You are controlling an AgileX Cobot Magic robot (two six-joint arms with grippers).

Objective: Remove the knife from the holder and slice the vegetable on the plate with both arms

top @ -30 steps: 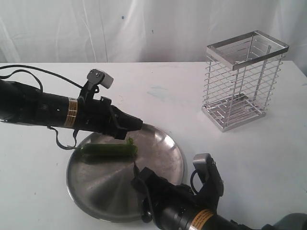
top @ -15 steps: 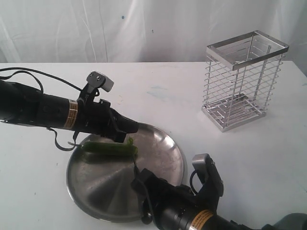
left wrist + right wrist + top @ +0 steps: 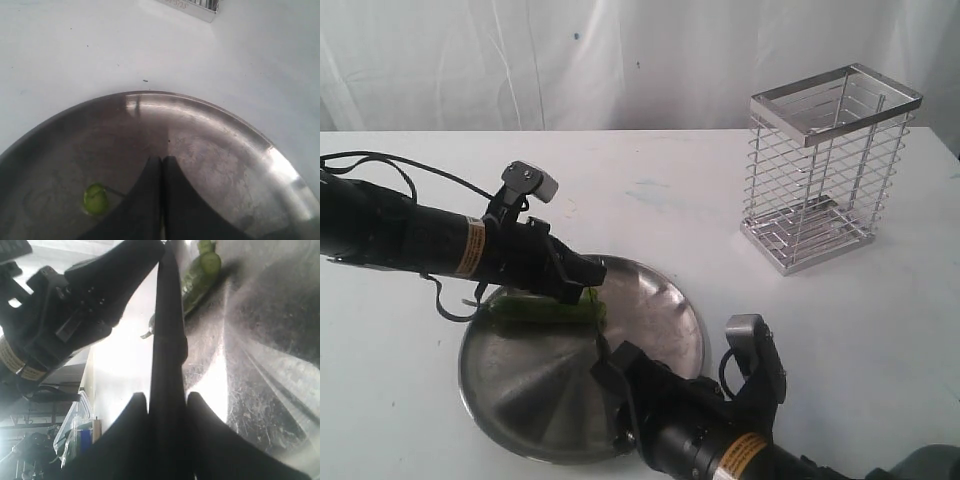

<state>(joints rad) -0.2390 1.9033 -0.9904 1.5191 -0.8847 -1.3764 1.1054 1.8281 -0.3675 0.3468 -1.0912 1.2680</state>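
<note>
Brushed steel plate on a white table, with two thick black robot arms meeting over it.

The left gripper reaches in low over the plate, its two fingers pressed flat together. Directly beneath its tip lies the glossy green chilli, running back under the gripper's body. Whether the fingers actually touch the chilli cannot be told. In the left wrist view, a small round green piece sits on the steel just beside the closed fingertips.

The right gripper comes in from the opposite side of the plate, its fingers clamped on the black knife. The blade runs straight out ahead of those fingers. Its point ends near the chilli's cut end and just beside the left gripper's tip. In the exterior view the blade is seen edge-on as a thin dark strip.

The silver wire holder stands upright on the table. It is well apart from both grippers, out beyond the plate on the right gripper's side.
</note>
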